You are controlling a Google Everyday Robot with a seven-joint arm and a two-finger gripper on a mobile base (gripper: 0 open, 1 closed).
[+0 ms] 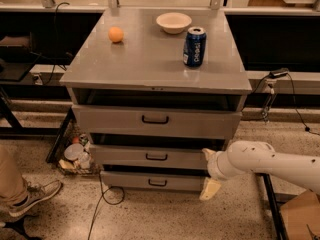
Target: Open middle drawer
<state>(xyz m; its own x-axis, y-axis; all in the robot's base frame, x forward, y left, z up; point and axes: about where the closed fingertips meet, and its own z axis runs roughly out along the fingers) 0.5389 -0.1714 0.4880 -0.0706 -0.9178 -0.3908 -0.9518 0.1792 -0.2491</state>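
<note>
Gripper (209, 171) low at right, jaws spread apart

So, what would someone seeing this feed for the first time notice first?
Probably the white arm reaching in from the right, with its end effector low beside the right end of the middle drawer of the grey cabinet. After that, the blue can, the white bowl and the round orange object standing apart on the cabinet's top.
</note>
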